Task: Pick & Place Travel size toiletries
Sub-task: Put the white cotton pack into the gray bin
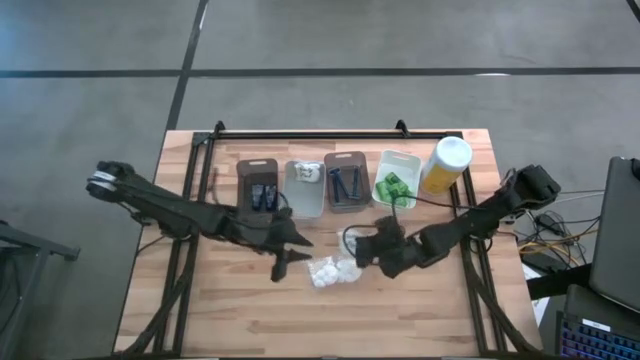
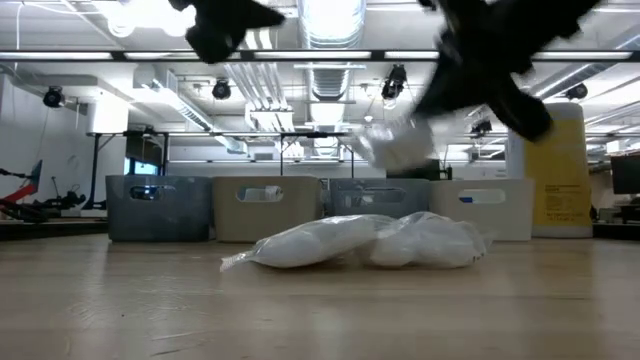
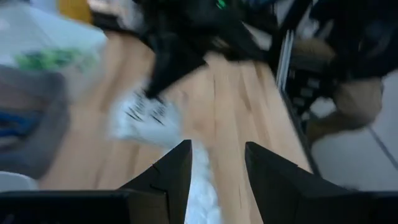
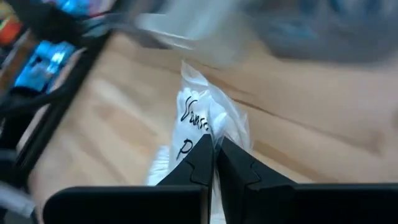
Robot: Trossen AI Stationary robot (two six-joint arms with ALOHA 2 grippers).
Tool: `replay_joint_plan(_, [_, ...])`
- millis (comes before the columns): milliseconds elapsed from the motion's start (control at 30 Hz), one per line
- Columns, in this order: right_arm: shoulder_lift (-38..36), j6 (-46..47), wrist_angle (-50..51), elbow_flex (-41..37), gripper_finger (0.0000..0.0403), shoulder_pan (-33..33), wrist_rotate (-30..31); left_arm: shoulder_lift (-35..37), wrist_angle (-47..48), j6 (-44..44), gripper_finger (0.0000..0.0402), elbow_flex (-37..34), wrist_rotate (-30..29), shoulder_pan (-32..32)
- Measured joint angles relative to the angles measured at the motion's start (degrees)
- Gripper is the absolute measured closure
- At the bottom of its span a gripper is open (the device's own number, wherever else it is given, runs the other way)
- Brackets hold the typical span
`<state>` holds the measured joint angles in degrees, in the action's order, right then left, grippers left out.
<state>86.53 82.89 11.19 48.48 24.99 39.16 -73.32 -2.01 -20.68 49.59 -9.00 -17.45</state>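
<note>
Two white crinkly sachets lie side by side on the wooden table, near its middle. A third white sachet hangs above them, and my right gripper is shut on it; black writing shows on it. My left gripper hovers open just left of the pile with nothing between its fingers. My right gripper pinches the sachet's near edge between its two fingers. It comes from the table's right side and slants downward. The sachet reaches out past the fingertips and is lifted clear of the two sachets on the table.
Four bins stand in a row at the back: one with navy packets, one with white sachets, one with blue razors and one with green bottles. A tall yellow bottle stands at their right end.
</note>
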Motion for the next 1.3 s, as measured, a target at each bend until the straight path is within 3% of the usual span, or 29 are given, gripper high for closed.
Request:
replay_joint_plan(133, [-0.1, -16.7, 0.2, 7.5, 0.0394, -2.9, -0.5, 7.9, 2.7, -0.8, 0.0248, -0.7, -5.3, 0.0])
replay_joint_plan(233, [-0.1, -24.6, 0.4, 11.1, 0.0394, -8.9, -2.3, 13.4, 4.6, -0.8, 0.0248, -1.1, -9.9, 0.0])
replay_joint_plan(400, [1.8, -34.6, -2.2, 14.7, 0.0394, -22.2, -14.0, 21.4, 8.0, -0.4, 0.0248, -1.1, -15.3, 0.0])
replay_joint_plan(567, [9.1, -42.7, -4.4, 20.9, 0.0394, -28.8, -23.6, 26.4, 11.6, -0.3, 0.0248, -1.2, -18.9, 0.0])
replay_joint_plan(767, [21.5, -46.2, -4.0, 30.9, 0.0394, -30.5, -24.3, 28.4, 12.6, 1.0, 0.0248, -1.2, -22.1, 0.0])
replay_joint_plan(900, [25.0, -45.6, -3.4, 35.1, 0.0394, -30.7, -23.0, 28.4, 16.7, -0.4, 0.0248, -1.2, -21.6, -0.3])
replay_joint_plan(1100, [20.9, -45.6, 0.6, 34.2, 0.0394, -29.5, -22.7, 29.1, 26.5, -6.8, 0.0248, -1.2, -20.9, -0.8])
replay_joint_plan(1300, [13.9, -47.0, 0.4, 32.2, 0.0394, -26.0, -22.7, 29.4, 27.0, -13.1, 0.0246, -2.6, -24.8, 0.5])
